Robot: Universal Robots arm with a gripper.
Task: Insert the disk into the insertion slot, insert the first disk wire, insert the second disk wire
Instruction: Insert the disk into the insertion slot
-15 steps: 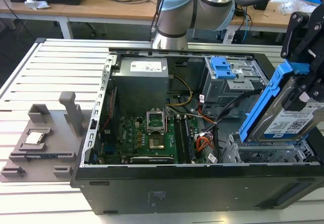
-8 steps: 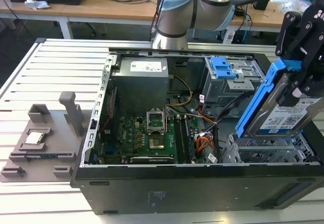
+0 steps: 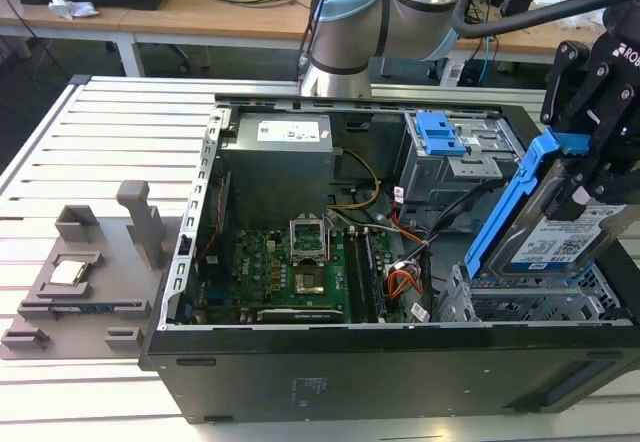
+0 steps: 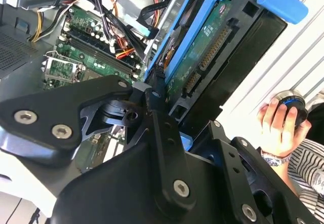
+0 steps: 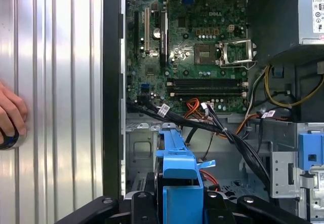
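the pincer (image 3: 588, 177) is clamped on the disk (image 3: 556, 240), holding it tilted over the slot (image 3: 520, 307), at the exterior view's right end of the open case (image 3: 300, 382).

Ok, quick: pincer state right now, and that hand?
Pincer: shut on the disk.
Hand: on a dark round object, outside the case.

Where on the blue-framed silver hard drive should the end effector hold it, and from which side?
At its upper end, from above, across the blue carrier, as the end effector grips the blue-framed silver hard drive now. It hangs tilted with its lower end over the silvery perforated drive cage, so a top grip likely leaves the entering end free.
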